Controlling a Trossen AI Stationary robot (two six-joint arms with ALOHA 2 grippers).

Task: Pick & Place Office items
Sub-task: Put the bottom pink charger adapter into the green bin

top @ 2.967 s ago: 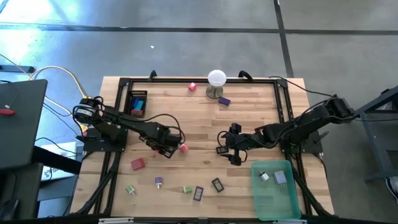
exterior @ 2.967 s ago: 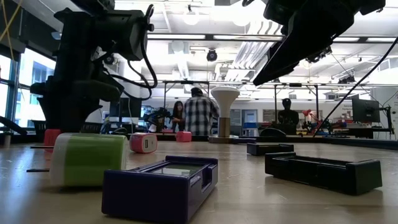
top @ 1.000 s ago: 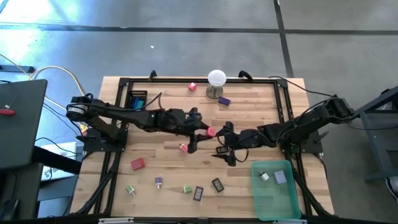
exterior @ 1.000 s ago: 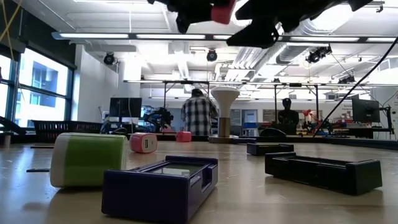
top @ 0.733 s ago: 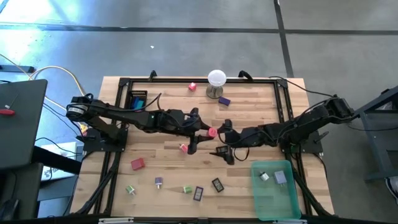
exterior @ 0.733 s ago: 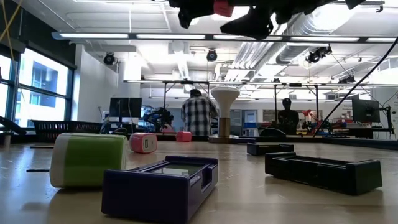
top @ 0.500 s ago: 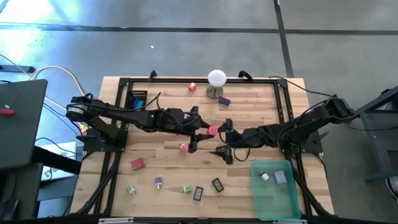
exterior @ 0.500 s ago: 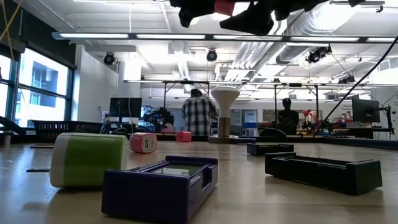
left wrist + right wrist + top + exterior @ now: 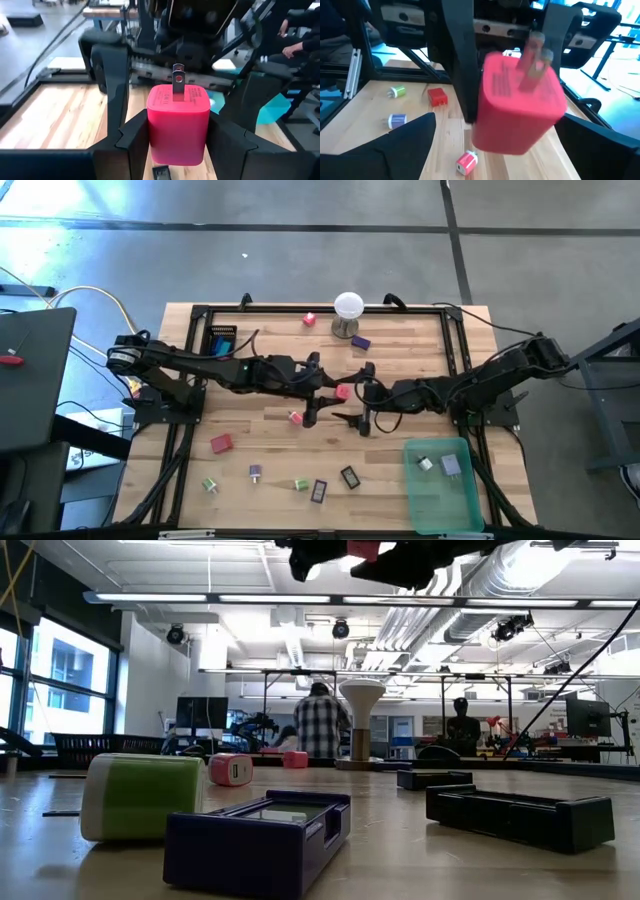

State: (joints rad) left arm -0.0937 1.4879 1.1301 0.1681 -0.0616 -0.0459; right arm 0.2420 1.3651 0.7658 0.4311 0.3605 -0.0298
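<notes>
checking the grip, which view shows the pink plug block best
The left wrist view: the pink cube-shaped plug block fills it, clamped between the left gripper's fingers. The right wrist view shows it blurred; the high view, a speck; the low view, only its edge.

Smooth pink plastic charger (image 9: 177,125); metal prongs (image 9: 178,88)

On my bench (image 9: 400,340) I count twelve small office items (image 9: 221,443), one white lamp-like object, one green bin (image 9: 445,500).
</notes>
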